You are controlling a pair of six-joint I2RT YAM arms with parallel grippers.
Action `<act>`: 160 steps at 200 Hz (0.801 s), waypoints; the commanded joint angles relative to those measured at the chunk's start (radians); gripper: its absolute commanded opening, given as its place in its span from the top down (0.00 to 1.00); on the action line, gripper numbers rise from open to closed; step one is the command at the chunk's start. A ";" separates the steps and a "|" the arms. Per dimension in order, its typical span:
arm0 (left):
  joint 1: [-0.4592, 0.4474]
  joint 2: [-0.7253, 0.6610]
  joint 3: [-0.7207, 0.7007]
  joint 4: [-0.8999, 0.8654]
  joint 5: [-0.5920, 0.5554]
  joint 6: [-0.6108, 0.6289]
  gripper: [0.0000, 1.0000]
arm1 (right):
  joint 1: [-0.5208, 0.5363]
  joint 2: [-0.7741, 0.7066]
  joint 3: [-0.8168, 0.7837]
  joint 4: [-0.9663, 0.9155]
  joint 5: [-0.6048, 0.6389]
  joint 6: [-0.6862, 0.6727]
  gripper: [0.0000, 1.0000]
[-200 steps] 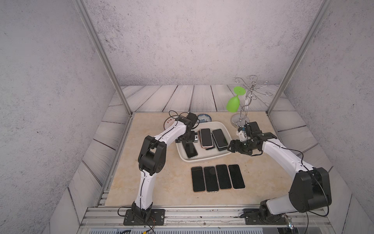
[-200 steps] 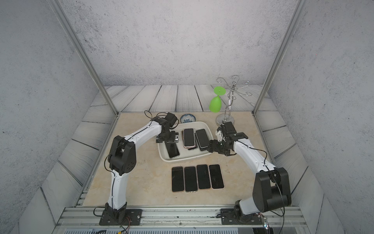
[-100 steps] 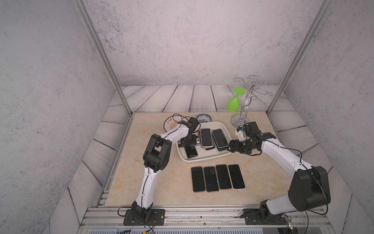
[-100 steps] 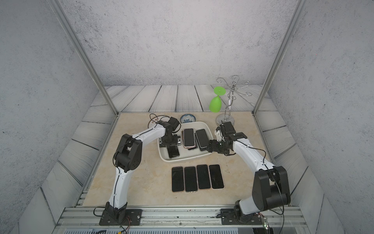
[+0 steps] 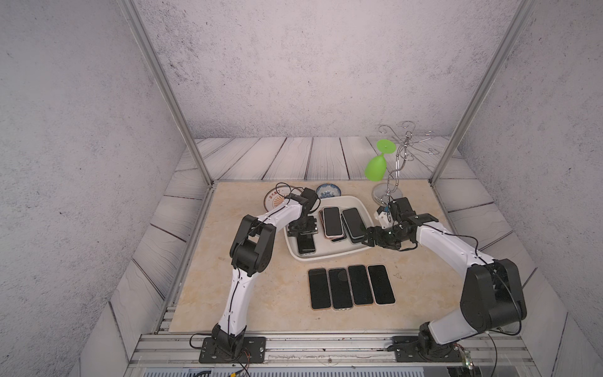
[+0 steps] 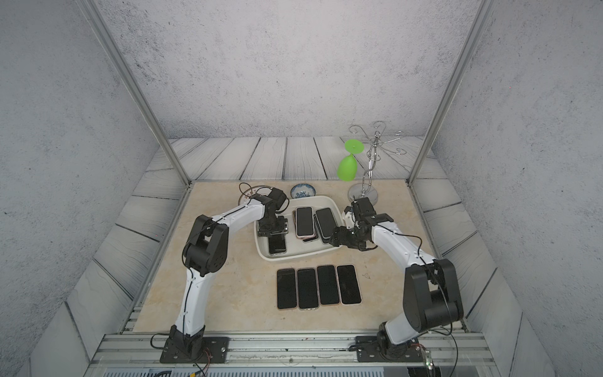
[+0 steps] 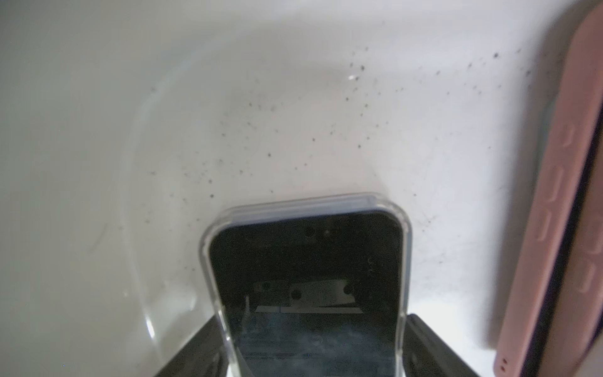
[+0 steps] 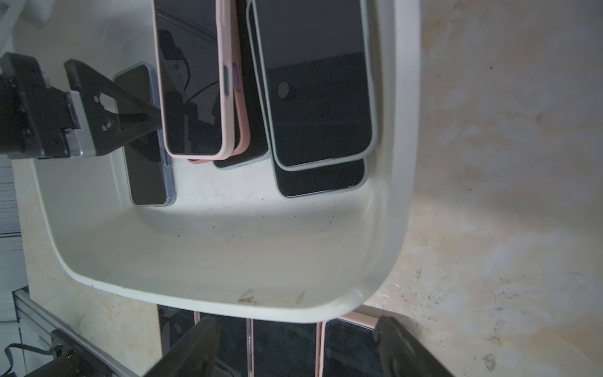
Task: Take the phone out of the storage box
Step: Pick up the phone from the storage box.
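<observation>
Only the left side moved. The left arm (image 5: 270, 217) swung its elbow in closer to the storage box (image 5: 326, 258) and dropped the left gripper (image 5: 303, 230) down inside it, onto the far end of the clear-cased phone (image 5: 306, 247). The fingers (image 7: 202, 346) were spread wide a second ago; now they've pulled in against the phone's two long sides.

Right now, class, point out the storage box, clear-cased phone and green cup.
storage box (image 5: 326, 257), in a top view, near rim.
clear-cased phone (image 7: 306, 261), left wrist view, dark screen.
green cup (image 5: 375, 168), in a top view, its bowl.
</observation>
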 commanded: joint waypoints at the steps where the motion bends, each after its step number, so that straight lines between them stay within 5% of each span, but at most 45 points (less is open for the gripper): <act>1: 0.005 -0.008 0.000 0.029 0.066 0.056 0.49 | 0.007 0.014 0.047 0.003 -0.101 0.001 0.18; 68: 0.008 -0.322 0.007 0.012 0.219 0.170 0.52 | 0.035 0.034 0.181 0.168 -0.473 0.090 0.23; 160: 0.002 -0.426 -0.037 0.027 0.285 0.136 0.52 | 0.238 0.179 0.232 0.324 -0.472 0.100 0.28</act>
